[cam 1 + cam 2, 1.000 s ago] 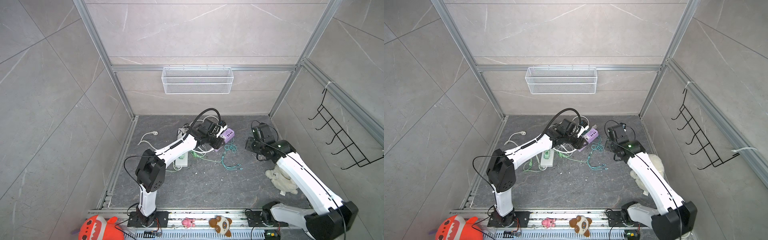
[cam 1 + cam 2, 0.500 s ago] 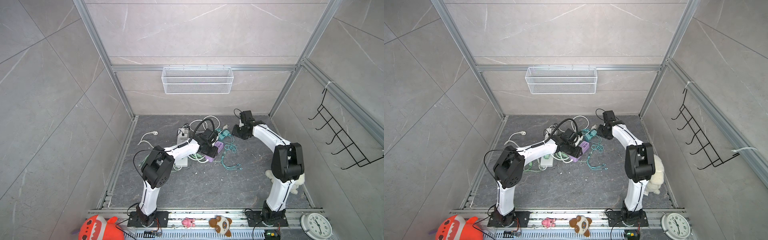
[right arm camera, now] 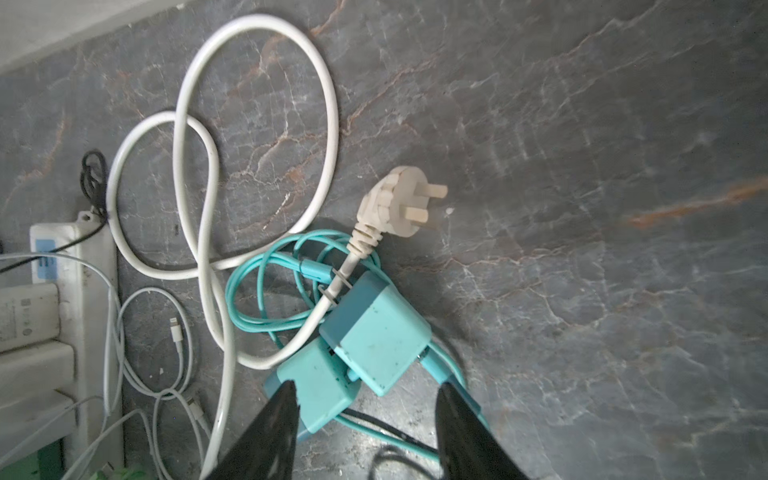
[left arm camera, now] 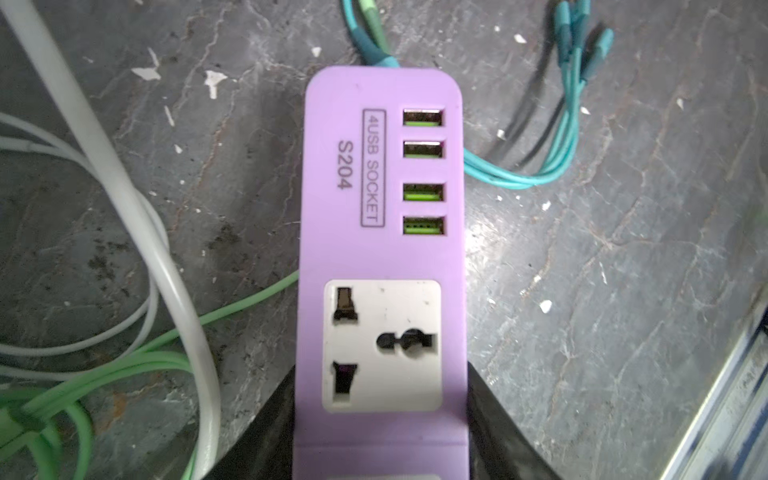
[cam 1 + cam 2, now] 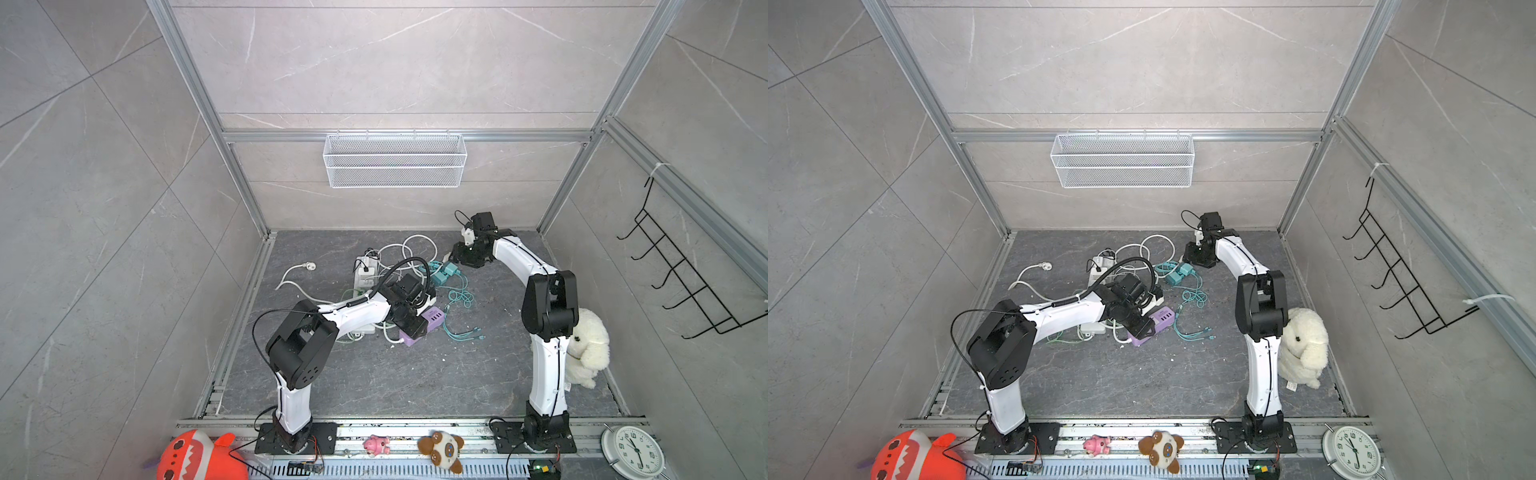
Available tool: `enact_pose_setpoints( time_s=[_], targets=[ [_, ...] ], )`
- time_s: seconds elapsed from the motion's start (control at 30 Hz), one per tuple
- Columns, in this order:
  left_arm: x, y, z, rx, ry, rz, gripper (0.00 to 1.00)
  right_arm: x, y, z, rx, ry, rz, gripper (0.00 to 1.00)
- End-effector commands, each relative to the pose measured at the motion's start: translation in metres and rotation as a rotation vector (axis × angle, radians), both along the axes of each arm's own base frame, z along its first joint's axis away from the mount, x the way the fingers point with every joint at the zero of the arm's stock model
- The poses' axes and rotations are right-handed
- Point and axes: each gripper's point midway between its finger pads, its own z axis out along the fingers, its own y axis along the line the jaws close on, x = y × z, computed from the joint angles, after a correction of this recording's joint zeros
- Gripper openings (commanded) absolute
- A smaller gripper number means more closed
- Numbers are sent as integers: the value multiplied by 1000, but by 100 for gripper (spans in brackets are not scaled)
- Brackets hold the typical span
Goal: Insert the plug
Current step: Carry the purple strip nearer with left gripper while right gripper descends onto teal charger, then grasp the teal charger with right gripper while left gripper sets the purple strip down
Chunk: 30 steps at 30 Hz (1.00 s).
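By the desk's back edge, the right gripper [image 3: 365, 388], spread, is hovering just short of the white plug [image 3: 397, 203], far nearer it than the left gripper [image 4: 380, 376], which is pinching the purple socket strip [image 4: 382, 174].

Top pair high, wrist cameras near — downward

Marbled floor [image 5: 395, 382] carries white plug [image 3: 399, 203], teal adapters [image 3: 374, 332] (cables [image 4: 124, 191] tangled).
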Motion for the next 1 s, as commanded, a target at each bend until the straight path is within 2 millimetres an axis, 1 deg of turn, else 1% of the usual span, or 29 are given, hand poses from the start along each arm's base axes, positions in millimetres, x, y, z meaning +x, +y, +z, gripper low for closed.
enact_pose_setpoints(
  time_s=[0.0, 0.07, 0.13, 0.17, 0.27, 0.4, 0.5, 0.67, 0.73, 0.87, 0.9, 0.93, 0.97],
  targets=[
    [-17, 1, 27, -39, -23, -109, 18, -12, 4, -12, -11, 53, 74, 56],
    [-23, 5, 27, -37, -9, -125, 18, -12, -3, -17, -50, 57, 74, 56],
    [-36, 4, 24, -56, 40, -161, 18, -11, -1, -19, -51, 57, 94, 56],
    [-41, 4, 20, -48, 58, -173, 18, -10, 0, -18, -48, 50, 100, 56],
    [-47, 6, 6, -21, 105, -179, 18, -4, -1, -23, -62, 54, 107, 57],
    [-55, 3, -12, 20, 147, -190, 17, 4, 4, -29, -56, 65, 141, 57],
    [-53, 5, -26, 63, 147, -187, 16, 9, 5, -34, -63, 70, 159, 57],
    [-50, 3, -43, 94, 167, -181, 16, 8, 8, -43, -60, 94, 185, 57],
    [-43, 0, -45, 99, 148, -173, 21, 4, 8, -45, -56, 111, 190, 57],
    [-31, -14, -43, 80, 136, -163, 31, -4, 9, -50, -43, 127, 194, 57],
    [-30, -16, -42, 80, 136, -162, 35, -5, 9, -49, -42, 120, 193, 57],
    [-27, -17, -40, 81, 129, -156, 43, -6, 9, -49, -41, 119, 190, 57],
    [-24, -17, -38, 87, 123, -145, 48, -9, 8, -51, -43, 128, 190, 57]
  ],
)
